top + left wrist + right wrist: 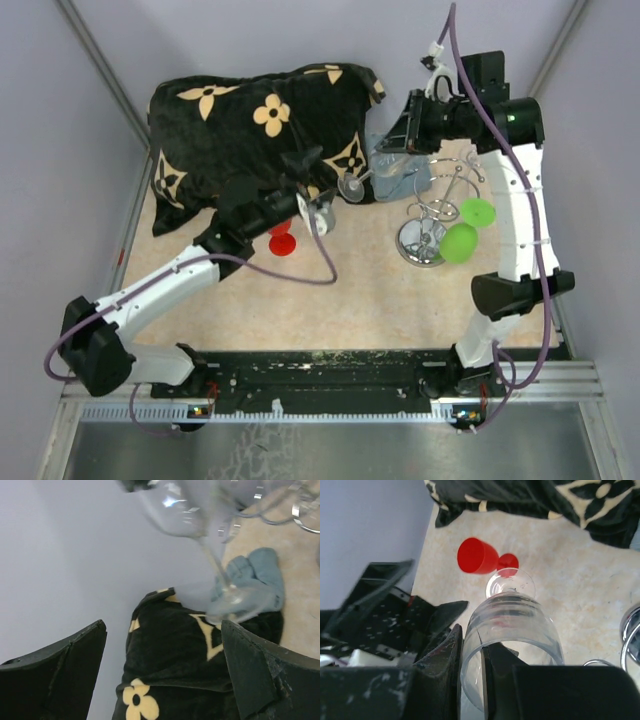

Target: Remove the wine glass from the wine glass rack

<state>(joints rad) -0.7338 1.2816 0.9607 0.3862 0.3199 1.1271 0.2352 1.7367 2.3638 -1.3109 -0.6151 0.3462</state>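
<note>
The right gripper is pinching the glass by its rim, holding it tilted in the air, apart from the rack; the left gripper is hanging wide open near its foot.

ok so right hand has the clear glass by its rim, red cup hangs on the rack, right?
No: the red cup stands upright on the table (right wrist view). Right hand does hold the clear glass by its rim.
</note>
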